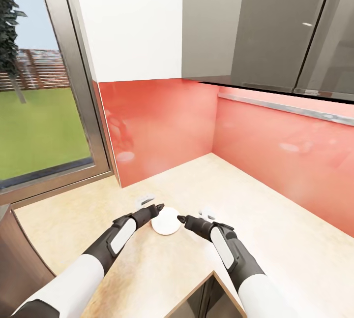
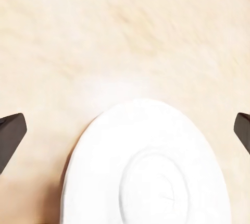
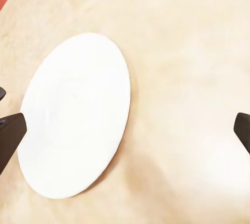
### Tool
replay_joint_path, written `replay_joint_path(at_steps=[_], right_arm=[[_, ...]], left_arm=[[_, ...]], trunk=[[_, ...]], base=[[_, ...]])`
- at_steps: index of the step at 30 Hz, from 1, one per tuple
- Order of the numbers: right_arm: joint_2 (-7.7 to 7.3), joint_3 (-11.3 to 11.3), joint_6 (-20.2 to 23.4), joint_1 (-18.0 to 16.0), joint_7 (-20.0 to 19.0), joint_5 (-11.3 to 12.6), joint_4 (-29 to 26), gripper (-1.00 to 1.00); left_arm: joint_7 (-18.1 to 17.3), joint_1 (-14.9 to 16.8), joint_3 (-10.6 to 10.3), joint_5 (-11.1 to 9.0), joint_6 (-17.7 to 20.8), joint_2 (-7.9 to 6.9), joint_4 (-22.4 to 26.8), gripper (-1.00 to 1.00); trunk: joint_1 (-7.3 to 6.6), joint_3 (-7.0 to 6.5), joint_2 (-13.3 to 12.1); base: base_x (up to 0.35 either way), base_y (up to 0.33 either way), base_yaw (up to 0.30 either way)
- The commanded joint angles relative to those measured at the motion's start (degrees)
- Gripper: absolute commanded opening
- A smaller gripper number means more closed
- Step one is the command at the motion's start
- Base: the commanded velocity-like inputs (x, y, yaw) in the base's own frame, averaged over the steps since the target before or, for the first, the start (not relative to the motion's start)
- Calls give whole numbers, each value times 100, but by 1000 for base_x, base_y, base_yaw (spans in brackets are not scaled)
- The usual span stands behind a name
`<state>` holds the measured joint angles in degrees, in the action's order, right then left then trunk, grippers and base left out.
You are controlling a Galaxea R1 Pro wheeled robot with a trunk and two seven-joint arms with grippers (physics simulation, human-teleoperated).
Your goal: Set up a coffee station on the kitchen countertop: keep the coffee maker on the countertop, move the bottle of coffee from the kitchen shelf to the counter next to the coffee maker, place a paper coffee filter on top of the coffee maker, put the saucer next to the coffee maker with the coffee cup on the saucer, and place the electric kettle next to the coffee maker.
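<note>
The saucer (image 1: 165,220) lies flat on the kitchen countertop (image 1: 275,229), near the front edge of the corner where the worktop meets the red backsplash (image 1: 162,126), and nothing sits on it. The left gripper (image 1: 150,206) hangs just beside the saucer's left rim, its dark tip reaching the plate's edge, while the right gripper (image 1: 194,217) hangs just beside the right rim, so the saucer sits between the two. In the left wrist view the saucer (image 2: 146,166) fills the near part of the picture with its raised centre ring showing, and the two dark fingertips (image 2: 10,135) stand far apart at either edge with the saucer's far part and beige worktop (image 2: 125,31) between them: the jaws are spread wide and hold nothing. In the right wrist view the saucer (image 3: 75,114) lies toward one fingertip (image 3: 10,135) and the other fingertip is well off over bare countertop (image 3: 187,52); these jaws too are spread wide and empty. Grey wall cabinets (image 1: 275,22) hang above the counter, and a window (image 1: 39,91) with a lawn beyond stands at the left.
</note>
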<state>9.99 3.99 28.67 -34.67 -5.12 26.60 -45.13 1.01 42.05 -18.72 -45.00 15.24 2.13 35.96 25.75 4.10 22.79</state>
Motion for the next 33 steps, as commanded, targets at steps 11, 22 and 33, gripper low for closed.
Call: replay_joint_path(at_steps=[11, 22, 33], right_arm=[[0, -3, 33, -4, -2, 3, -5, 100], [0, -3, 34, -4, 2, 3, -5, 100], [-5, -3, 34, -4, -2, 10, 130, 100]], left_arm=[[13, 5, -9, -52, 14, -5, 7, 100], [13, 5, -9, -80, 32, 1, 10, 100], [9, -137, -19, -88, 31, 110, 8, 100]], trunk=[[4, 13, 13], [4, 13, 13], [4, 13, 13]], base=[[0, 0, 0], [0, 0, 0], [0, 0, 0]])
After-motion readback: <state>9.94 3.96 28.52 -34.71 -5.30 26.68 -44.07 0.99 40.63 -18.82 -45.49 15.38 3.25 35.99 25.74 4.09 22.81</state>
